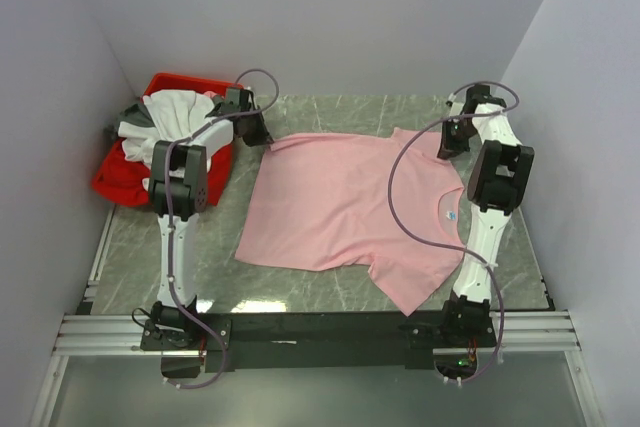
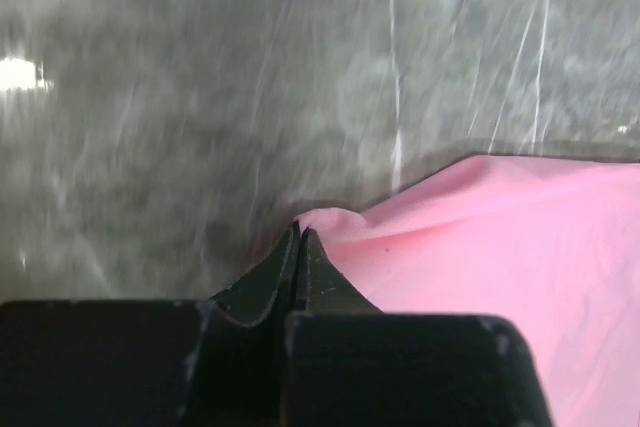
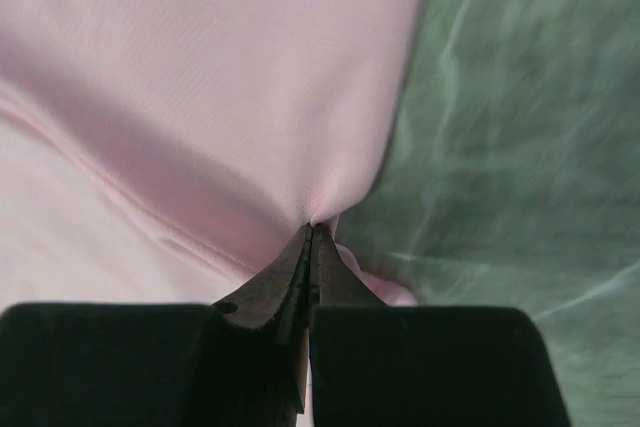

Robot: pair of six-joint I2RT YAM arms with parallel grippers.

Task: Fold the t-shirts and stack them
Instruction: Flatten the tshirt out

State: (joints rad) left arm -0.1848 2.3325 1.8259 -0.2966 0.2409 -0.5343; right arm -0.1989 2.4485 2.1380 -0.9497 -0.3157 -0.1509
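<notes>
Pink t-shirt [image 1: 350, 207] lies spread flat in the middle of the bench [image 1: 215, 247]. Left jaws are clamped on its far-left corner, right jaws pinched onto the far-right sleeve. White and grey shirts [image 1: 170, 112] sit heaped in the red bin [image 1: 115, 185], far left.

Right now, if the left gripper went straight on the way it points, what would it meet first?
The left gripper is shut on the pink t-shirt corner; beyond it only the marble table shows, probably met next; depth unclear.
</notes>
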